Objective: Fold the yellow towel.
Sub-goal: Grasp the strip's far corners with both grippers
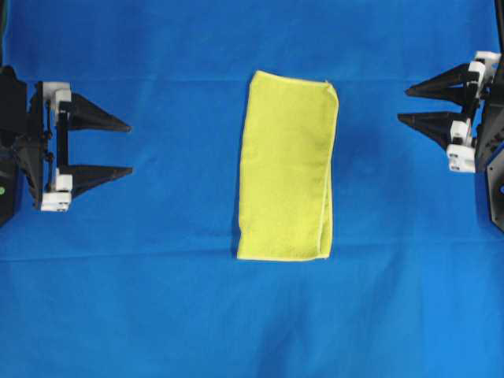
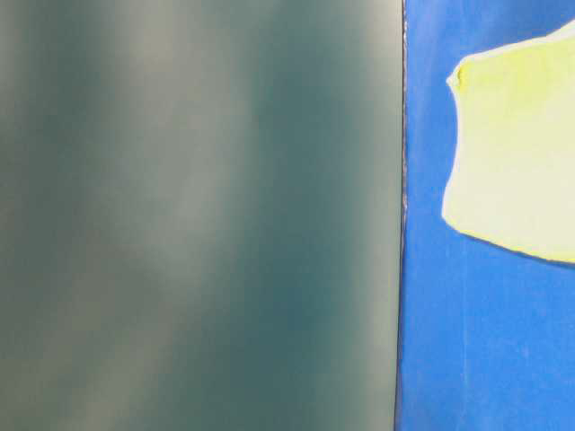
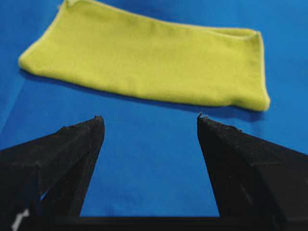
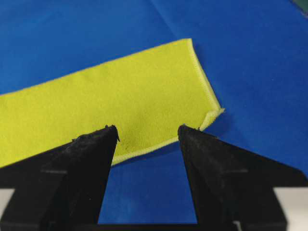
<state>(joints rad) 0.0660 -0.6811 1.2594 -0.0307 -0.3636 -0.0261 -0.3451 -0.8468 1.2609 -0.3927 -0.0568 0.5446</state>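
- The yellow towel (image 1: 287,167) lies flat at the middle of the blue counter (image 1: 157,315), folded into a tall narrow rectangle in the overhead view, its long sides running up and down that view.
- Its right long side shows two layered edges with a pale stitched hem, not quite lined up; the left long side looks smooth and rounded, like a fold.
- The top corners are slightly rounded; the top right one sits a little lower than the top left.
- In the left wrist view the towel (image 3: 149,62) stretches across the upper part of the picture, a thin shadow under its near edge.
- In the right wrist view the towel (image 4: 115,103) runs diagonally, and a small hemmed corner of the lower layer pokes out at its near right end.
- The table-level view shows only a part of the towel (image 2: 521,153) on blue at the right; a blurred grey-green surface (image 2: 198,215) fills the rest.
- The left end effector (image 1: 130,147) sits at the left edge of the overhead view, well apart from the towel, fingers spread wide and pointing toward it, holding nothing.
- The right end effector (image 1: 402,104) sits at the right edge, also well apart from the towel, its fingers parted and empty, angled slightly toward the towel.
- Nothing touches the towel.
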